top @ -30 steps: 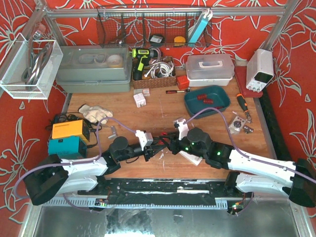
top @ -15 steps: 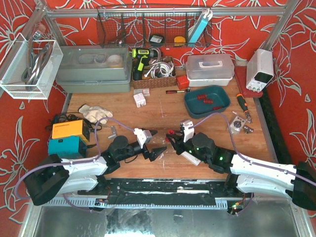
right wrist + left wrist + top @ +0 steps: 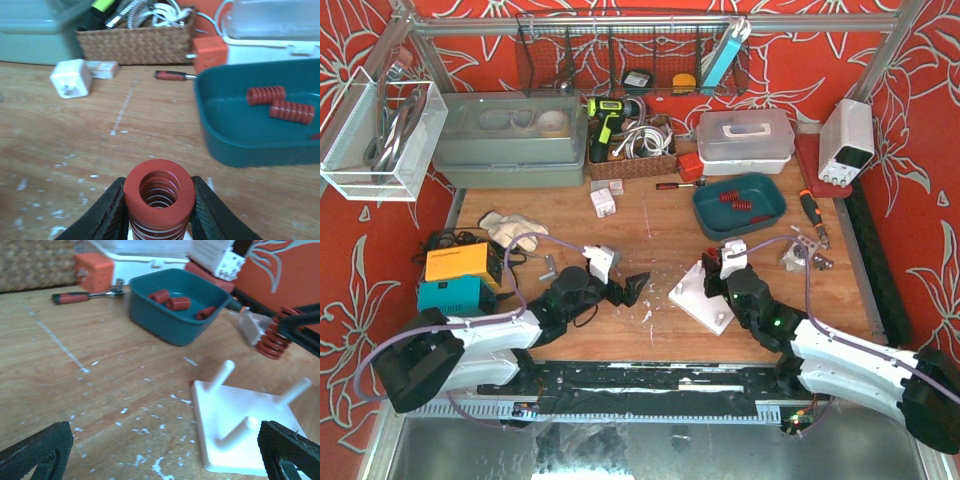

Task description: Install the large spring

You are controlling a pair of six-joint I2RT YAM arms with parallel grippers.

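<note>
Fingers (image 3: 37, 447) of the left gripper (image 3: 632, 288) have just sprung apart and hold nothing. Right gripper (image 3: 160, 212) stays clenched on the spring (image 3: 159, 187), now just beyond the peg base (image 3: 703, 298), so seating looks next.

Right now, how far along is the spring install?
Done: the large red spring is picked up, clamped in the right gripper. In hand: it hangs just beyond the white peg base, not on any of the three pegs, which are bare. The left gripper is open and empty. Left: lower the spring onto a peg.
</note>
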